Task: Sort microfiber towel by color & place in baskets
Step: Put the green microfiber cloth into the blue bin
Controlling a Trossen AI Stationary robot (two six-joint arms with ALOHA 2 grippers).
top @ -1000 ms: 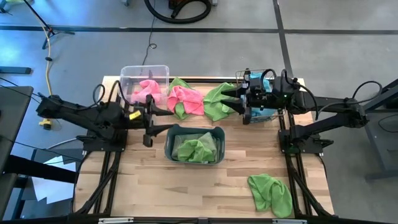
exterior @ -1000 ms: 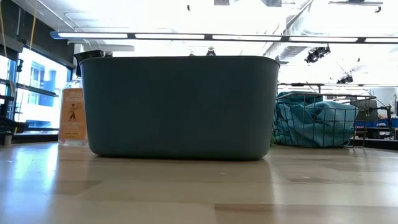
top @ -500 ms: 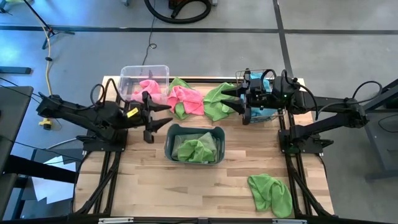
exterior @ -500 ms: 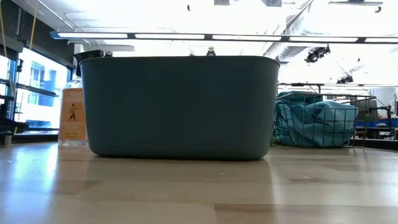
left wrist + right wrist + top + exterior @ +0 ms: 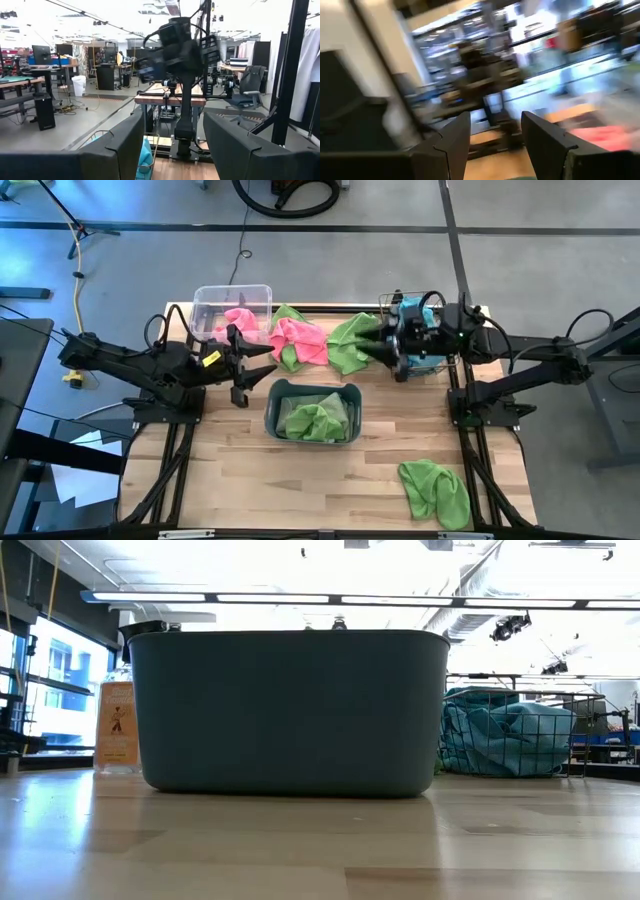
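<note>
In the high view my left gripper [image 5: 262, 366] is open above the table, between the clear bin [image 5: 232, 298] and the grey-blue tub [image 5: 345, 395], pointing at the pink towel [image 5: 300, 340]. That towel lies crumpled on the far part of the table among green towels [image 5: 350, 345]. My right gripper [image 5: 368, 342] is open over the green towel's right edge, and its arm crosses the wire-mesh basket [image 5: 428, 362] of blue towels. The bin holds a pink towel [image 5: 240, 322], the tub a green towel [image 5: 312, 418]. Both wrist views show the fingers apart [image 5: 172, 147] [image 5: 495, 140].
Another green towel [image 5: 435, 490] lies at the table's near right corner. The tub [image 5: 290, 710] fills the low view, with the wire basket [image 5: 510, 735] to its right and an orange-labelled bottle [image 5: 117, 725] to its left. Bare wood lies near the tub.
My left gripper has moved a little toward the far edge, closer to the pink towel, staying open. My right gripper has shifted slightly toward the near edge, uncovering more of the blue towels in the wire basket; its wrist view is blurred by motion. No towel has moved.
</note>
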